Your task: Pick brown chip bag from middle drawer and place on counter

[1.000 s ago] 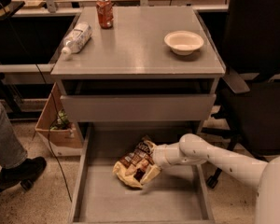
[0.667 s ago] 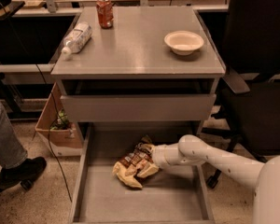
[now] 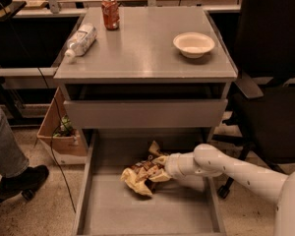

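Down in the open middle drawer [image 3: 137,211], the robot's gripper [image 3: 160,170] met the right end of the brown chip bag [image 3: 139,174], which lay crumpled on the tray's floor toward the back. The gripper was closing on the bag. The lift appeared not yet made. The carry up to the counter [image 3: 147,50], which already held a white bowl [image 3: 193,44], a red can [image 3: 110,14] and a clear bottle [image 3: 81,39], remained to be done.
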`<action>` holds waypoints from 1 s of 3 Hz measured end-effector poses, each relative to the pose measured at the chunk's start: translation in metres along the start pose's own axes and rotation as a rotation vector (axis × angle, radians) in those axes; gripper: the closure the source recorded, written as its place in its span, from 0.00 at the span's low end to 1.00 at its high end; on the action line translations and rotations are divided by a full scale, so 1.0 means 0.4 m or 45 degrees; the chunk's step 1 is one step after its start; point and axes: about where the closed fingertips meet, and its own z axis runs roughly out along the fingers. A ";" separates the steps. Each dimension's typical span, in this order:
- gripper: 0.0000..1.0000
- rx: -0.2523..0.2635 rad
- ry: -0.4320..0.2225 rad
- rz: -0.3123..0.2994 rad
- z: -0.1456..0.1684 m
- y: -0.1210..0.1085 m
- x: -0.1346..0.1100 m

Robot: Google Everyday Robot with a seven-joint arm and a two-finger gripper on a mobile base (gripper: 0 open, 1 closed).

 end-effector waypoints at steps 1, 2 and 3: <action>1.00 -0.020 0.013 0.063 -0.078 -0.004 -0.045; 1.00 -0.046 0.014 0.118 -0.264 -0.024 -0.124; 1.00 -0.073 -0.002 0.153 -0.394 -0.024 -0.171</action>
